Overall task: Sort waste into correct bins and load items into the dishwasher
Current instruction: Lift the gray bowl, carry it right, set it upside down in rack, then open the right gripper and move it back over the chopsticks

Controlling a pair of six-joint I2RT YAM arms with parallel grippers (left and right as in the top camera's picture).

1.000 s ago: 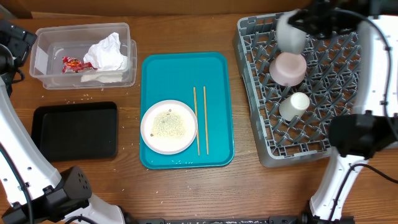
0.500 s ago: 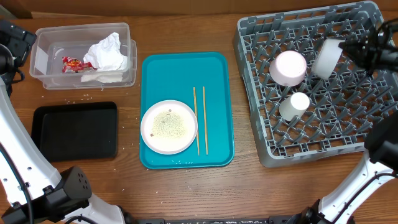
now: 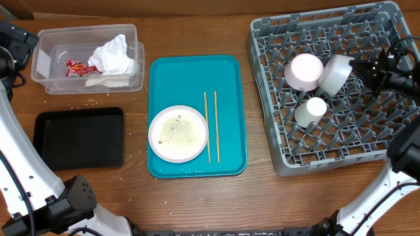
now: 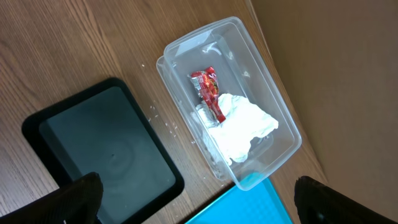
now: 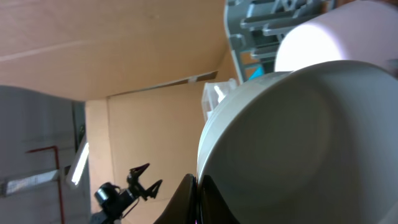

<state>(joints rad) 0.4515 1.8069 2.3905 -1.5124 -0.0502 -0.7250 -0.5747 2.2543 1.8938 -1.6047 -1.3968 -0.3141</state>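
Observation:
My right gripper [image 3: 359,67] is shut on the rim of the pale grey bowl [image 3: 333,73] and holds it tilted over the grey dish rack [image 3: 341,151], right beside the small pinkish-white bowl [image 3: 303,71]. In the right wrist view the fingers [image 5: 198,186] pinch the bowl's rim [image 5: 298,143]. A white cup [image 3: 310,110] lies in the rack. A white plate [image 3: 178,133] with rice and two chopsticks [image 3: 210,126] lie on the teal tray [image 3: 197,69]. My left gripper [image 4: 196,186] is open and empty above the clear tub [image 4: 230,99], which holds napkins [image 4: 242,127] and a red wrapper [image 4: 210,93].
The black tray [image 3: 79,137] lies left of the teal tray, in front of the clear tub [image 3: 88,58]. Loose rice grains are scattered on the wood around the black tray. Cardboard stands behind the table.
My right gripper has carried the grey bowl from the rack's back edge out to the right, then down and left, close beside the pinkish bowl. The left arm has not moved.

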